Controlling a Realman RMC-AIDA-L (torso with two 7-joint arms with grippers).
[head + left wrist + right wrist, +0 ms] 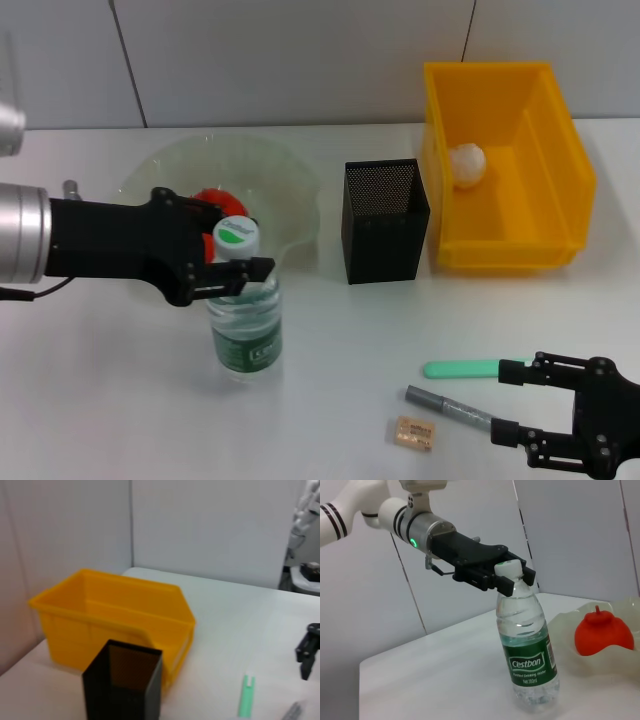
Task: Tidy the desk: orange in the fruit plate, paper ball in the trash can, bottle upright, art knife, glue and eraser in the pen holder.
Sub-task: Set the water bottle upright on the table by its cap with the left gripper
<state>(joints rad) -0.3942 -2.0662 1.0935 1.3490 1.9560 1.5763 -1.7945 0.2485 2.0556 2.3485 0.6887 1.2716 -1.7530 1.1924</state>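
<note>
Eraser [412, 432], art knife [450, 408] and glue [470, 369] were seen lying near right, long axes left-right, just left of the wide-open right hand [512, 404]. Farther left, the upright bottle [243, 315] was gripped at its cap by the left hand [236, 252].

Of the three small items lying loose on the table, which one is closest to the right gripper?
The grey glue tube: its end reaches the right gripper, while the green art knife lies slightly farther and the tan eraser farthest.
</note>
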